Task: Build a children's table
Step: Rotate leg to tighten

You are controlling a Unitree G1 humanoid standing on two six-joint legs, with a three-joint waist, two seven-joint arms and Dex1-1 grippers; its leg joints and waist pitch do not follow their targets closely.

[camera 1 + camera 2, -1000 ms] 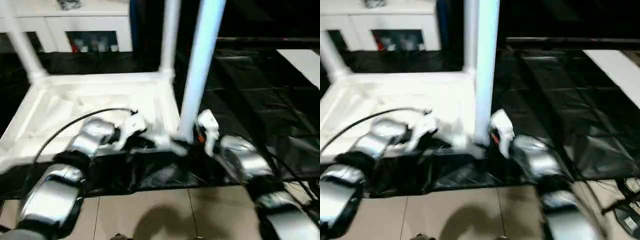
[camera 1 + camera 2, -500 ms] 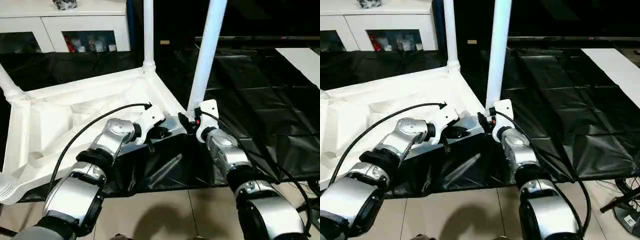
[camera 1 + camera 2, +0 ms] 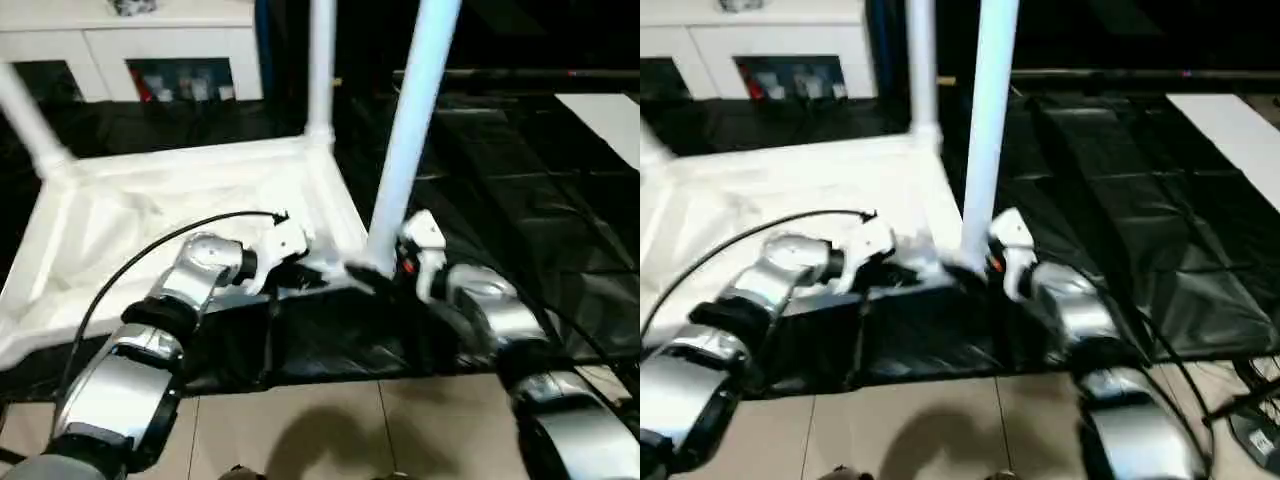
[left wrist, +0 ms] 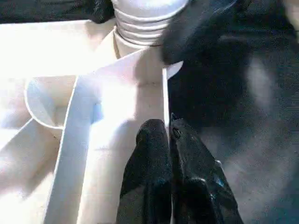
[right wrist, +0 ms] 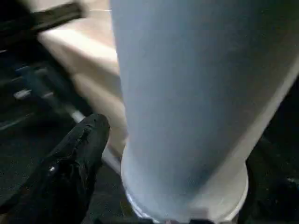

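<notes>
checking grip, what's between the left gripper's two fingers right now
In the left wrist view, the thin upright rim of the tabletop runs into the left gripper; the two black fingers press together on it.

a black sheet (image 3: 520, 170) covers a raised work table beyond a strip of bare beige tile (image 3: 330, 430). the upturned white tabletop (image 3: 150, 220) lies directly on the sheet, and a flat white board (image 3: 1230, 125) rests well apart to the right.
</notes>
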